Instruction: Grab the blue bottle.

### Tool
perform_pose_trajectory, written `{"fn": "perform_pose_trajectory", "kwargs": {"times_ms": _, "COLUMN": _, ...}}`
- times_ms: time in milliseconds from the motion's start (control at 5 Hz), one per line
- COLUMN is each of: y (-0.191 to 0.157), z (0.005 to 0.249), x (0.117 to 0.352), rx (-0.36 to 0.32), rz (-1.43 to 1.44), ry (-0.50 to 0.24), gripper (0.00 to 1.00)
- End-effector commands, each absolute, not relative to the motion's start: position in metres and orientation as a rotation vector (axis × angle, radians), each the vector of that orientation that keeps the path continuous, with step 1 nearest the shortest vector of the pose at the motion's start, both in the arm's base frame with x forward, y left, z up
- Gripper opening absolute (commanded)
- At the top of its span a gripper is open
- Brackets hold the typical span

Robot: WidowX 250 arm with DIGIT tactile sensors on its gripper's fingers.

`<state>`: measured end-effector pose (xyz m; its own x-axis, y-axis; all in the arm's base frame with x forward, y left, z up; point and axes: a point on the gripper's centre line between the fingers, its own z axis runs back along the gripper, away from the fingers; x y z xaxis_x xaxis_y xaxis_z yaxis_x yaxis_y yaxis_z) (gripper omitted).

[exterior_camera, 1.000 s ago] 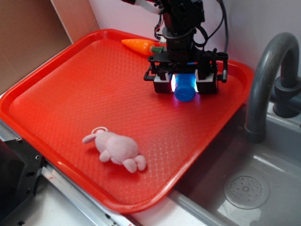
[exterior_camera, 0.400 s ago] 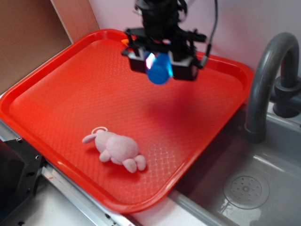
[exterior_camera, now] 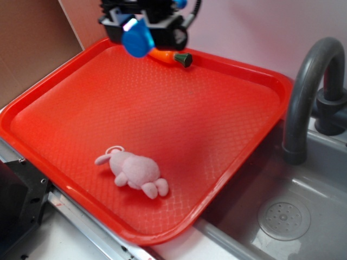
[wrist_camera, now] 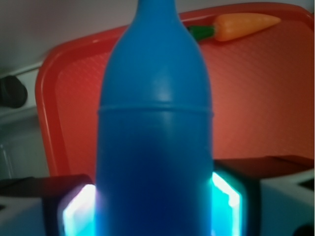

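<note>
Exterior view, gripper [exterior_camera: 142, 33] cut off by top edge, clamped on blue bottle [exterior_camera: 137, 40] above red tray [exterior_camera: 49, 92], carrot [exterior_camera: 169, 56] partly hidden behind it, arm out of frame.

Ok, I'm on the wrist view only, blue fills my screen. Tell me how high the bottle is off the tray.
Observer: The blue bottle is clear of the red tray, held in the gripper above the tray's far left corner.
Operator: Tell me what's on the tray besides the carrot.
Observer: A pink plush bunny lies near the front edge.
Operator: Give me what's beside the tray.
Observer: A grey sink basin with a curved faucet sits to the right in the exterior view.
</note>
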<state>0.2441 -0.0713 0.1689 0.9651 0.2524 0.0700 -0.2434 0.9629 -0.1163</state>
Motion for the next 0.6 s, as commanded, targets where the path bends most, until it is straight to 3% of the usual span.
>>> {"fn": "perform_pose_trajectory", "kwargs": {"times_ms": 0, "y": -0.012, "z": 0.226, "x": 0.196, "rx": -0.120, "rz": 0.361, "ry": -0.242, "gripper": 0.00}}
{"fn": "perform_pose_trajectory", "kwargs": {"times_ms": 200, "y": -0.002, "z": 0.229, "x": 0.187, "rx": -0.119, "rz": 0.422, "ry": -0.264, "gripper": 0.00}}
{"fn": "perform_pose_trajectory", "kwargs": {"times_ms": 400, "y": -0.009, "z": 0.216, "x": 0.198, "rx": -0.112, "rz": 0.436, "ry": -0.221, "gripper": 0.00}}
